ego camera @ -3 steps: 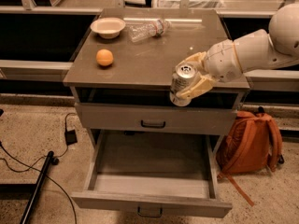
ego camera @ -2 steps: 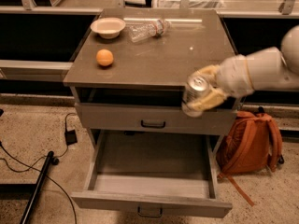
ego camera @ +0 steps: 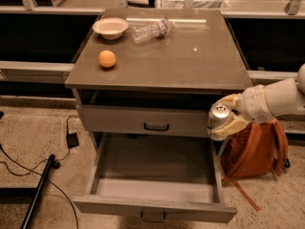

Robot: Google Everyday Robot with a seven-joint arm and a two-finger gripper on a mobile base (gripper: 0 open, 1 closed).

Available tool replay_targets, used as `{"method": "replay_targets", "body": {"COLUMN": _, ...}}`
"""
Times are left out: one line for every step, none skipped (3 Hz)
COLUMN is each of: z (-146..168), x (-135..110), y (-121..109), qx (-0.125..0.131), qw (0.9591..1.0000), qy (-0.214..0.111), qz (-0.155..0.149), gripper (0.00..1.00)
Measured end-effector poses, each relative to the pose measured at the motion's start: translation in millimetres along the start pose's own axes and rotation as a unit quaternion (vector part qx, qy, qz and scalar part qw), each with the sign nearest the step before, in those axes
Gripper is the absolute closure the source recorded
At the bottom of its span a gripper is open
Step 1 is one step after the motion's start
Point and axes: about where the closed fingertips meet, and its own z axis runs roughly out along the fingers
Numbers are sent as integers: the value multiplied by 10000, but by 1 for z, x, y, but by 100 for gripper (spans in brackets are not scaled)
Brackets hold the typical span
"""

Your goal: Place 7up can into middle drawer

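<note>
The 7up can, silvery with a pull-tab top, is held upright in my gripper, whose cream fingers are shut around it. It hangs in the air at the right end of the upper grey drawer front, just above the right rear corner of the middle drawer. The middle drawer is pulled wide open and its light grey tray is empty. My white arm comes in from the right edge.
On the cabinet top stand a white bowl, an orange fruit and a clear plastic bottle lying on its side. An orange backpack leans at the right. Cables and a dark pole lie on the floor at left.
My gripper has carried the can down and to the right, from beside the cabinet top's front edge to the level of the upper drawer front, above the open drawer's right side.
</note>
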Motion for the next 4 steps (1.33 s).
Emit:
{"method": "replay_targets", "body": {"z": 1, "x": 0, "y": 11, "qx": -226, "qw": 9997, "qy": 3, "qz": -3, "gripper": 100}}
{"method": "replay_targets", "body": {"z": 52, "x": 15, "y": 34, "qx": -430, "qw": 9966, "qy": -577, "qz": 397, "gripper": 100}}
{"method": "replay_targets", "body": {"z": 114, "x": 34, "y": 77, "qx": -430, "qw": 9902, "qy": -1018, "qz": 854, "gripper": 100}}
{"method": "replay_targets", "body": {"z": 151, "x": 48, "y": 91, "qx": -116, "qw": 9893, "qy": -1178, "qz": 853, "gripper": 100}}
